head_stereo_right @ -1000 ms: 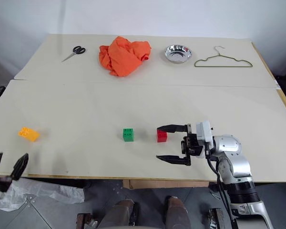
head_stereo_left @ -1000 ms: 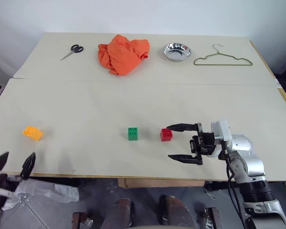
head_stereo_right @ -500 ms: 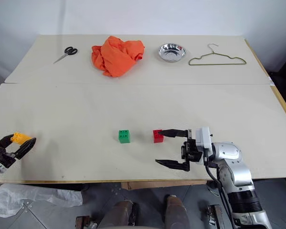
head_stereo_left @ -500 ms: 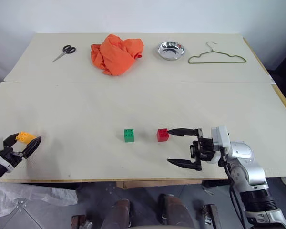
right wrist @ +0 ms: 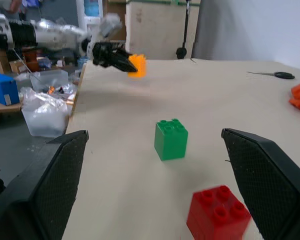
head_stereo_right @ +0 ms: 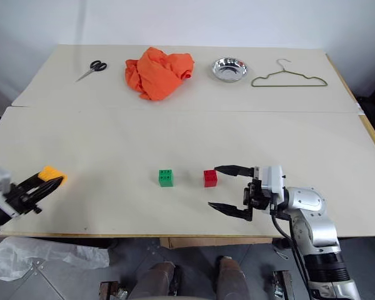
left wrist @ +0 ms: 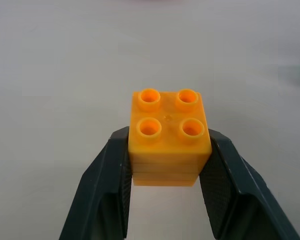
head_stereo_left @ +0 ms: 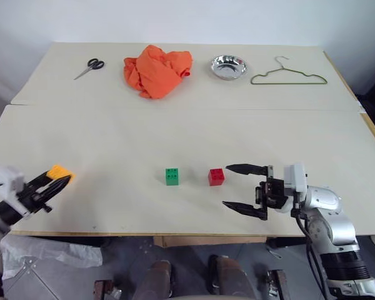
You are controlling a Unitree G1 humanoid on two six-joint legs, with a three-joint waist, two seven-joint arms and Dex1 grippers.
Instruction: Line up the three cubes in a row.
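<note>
Now the left claw (left wrist: 168, 197) clamps a four-studded yellow-orange cube (left wrist: 169, 142); right claw (head_stereo_left: 245, 189) gapes.

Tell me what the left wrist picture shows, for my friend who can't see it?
The left tool is shut on the yellow-orange cube, one black finger pressed to each side, with its four studs facing up. Behind it is the plain pale table.

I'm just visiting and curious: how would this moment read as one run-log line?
left gripper: shut on yellow-orange cube | right gripper: open beside red cube | green cube: untouched
</note>
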